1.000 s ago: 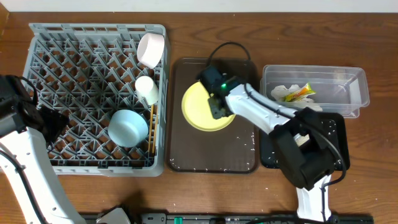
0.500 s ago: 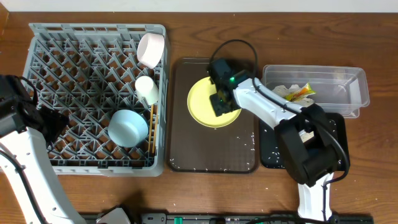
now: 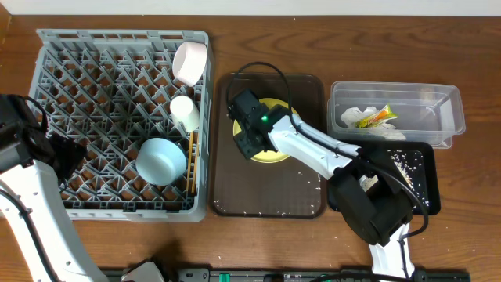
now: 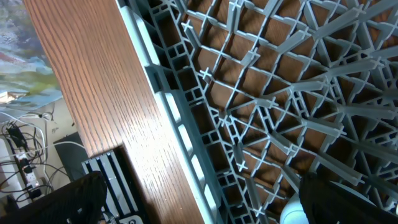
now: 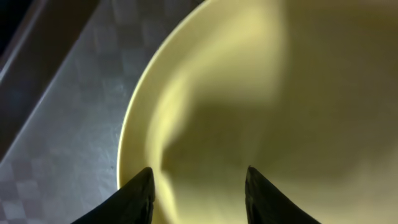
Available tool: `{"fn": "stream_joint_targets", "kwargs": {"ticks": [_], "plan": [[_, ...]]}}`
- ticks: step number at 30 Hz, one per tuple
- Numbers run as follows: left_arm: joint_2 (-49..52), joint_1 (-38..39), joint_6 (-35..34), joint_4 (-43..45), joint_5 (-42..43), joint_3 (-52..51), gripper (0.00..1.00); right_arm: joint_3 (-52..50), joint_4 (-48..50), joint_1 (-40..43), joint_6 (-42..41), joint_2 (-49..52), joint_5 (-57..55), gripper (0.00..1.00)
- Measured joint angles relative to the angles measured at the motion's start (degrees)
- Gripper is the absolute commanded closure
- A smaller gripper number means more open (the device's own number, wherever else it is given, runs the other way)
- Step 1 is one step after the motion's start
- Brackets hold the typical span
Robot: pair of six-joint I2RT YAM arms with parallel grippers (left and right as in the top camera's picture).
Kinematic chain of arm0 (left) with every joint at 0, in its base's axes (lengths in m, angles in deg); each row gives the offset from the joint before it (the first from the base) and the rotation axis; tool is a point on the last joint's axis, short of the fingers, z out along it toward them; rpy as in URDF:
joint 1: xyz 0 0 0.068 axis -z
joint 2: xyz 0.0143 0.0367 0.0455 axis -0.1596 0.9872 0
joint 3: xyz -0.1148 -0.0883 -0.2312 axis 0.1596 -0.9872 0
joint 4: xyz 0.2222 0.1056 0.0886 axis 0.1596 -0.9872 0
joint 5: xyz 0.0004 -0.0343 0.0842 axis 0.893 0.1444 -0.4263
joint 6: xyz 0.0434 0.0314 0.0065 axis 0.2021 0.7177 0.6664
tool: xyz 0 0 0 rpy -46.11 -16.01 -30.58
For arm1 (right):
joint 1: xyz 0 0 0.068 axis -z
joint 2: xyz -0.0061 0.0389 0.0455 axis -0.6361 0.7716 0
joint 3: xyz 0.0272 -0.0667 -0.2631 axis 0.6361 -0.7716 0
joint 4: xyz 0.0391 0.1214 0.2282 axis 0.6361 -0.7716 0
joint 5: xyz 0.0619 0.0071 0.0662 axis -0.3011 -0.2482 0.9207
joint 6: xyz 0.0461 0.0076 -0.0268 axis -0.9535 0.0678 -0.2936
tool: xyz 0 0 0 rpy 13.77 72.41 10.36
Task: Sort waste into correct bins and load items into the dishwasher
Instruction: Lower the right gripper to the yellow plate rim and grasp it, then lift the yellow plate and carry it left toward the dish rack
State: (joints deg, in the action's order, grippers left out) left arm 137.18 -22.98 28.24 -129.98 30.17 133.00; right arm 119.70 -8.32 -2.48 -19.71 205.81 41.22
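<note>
Scraps: loose whitish rice-like scraps lie in far part of shallow black rectangular plastic tray, near-right on wooden table; right arm rises over that tray's left part.
Serving tray: dark-brown rectangular serving tray mid-table, btwn rack & black tray; more white flecks along its near edge.
Left gripper: left gripper hangs over near-left rim of large square grey plastic dish rack; fingers spread wide, nothing btwn them, only rack rim & table below.
Rack, near side: round light-blue bowl sits among pegs near right wall; thin wooden chopsticks just right of it, lying along that wall.
Plate: round yellow plate on far half of serving tray, much of it hidden under right arm.
Right gripper: right gripper low over plate's left side; fingers apart, both tips inside rim above plate's surface, nothing clamped; touching plate or just off it, can't tell.
Rack, far side: small white cup on its side by right wall; bigger cream-pink cup tilted at far-right corner, leaning on wall.
Tub: clear rectangular plastic tub far-right, just beyond black tray; holds crumpled white paper napkin w/ small yellow-green printed wrapper lying on top of it.
</note>
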Motion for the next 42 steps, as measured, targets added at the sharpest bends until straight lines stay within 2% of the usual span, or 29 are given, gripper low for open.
{"fn": "stream_joint_targets", "kwargs": {"ticks": [9,12,22,37,42], "plan": [[0.00,0.00,0.00,0.00,0.00,0.00,0.00,1.33,-3.69,0.00,0.15,-1.07,3.13,0.59],[0.00,0.00,0.00,0.00,0.02,0.00,0.00,0.46,-3.58,-0.17,0.17,-1.09,3.72,0.55],[0.00,0.00,0.00,0.00,0.00,0.00,0.00,-0.11,-1.62,-0.42,0.17,-1.11,4.70,0.56],[0.00,0.00,0.00,0.00,0.00,0.00,0.00,-0.11,-1.51,-0.44,2.38,-2.89,7.30,0.49],[0.00,0.00,0.00,0.00,0.00,0.00,0.00,-0.11,-1.44,-0.57,2.69,-2.86,7.69,0.53]]}}
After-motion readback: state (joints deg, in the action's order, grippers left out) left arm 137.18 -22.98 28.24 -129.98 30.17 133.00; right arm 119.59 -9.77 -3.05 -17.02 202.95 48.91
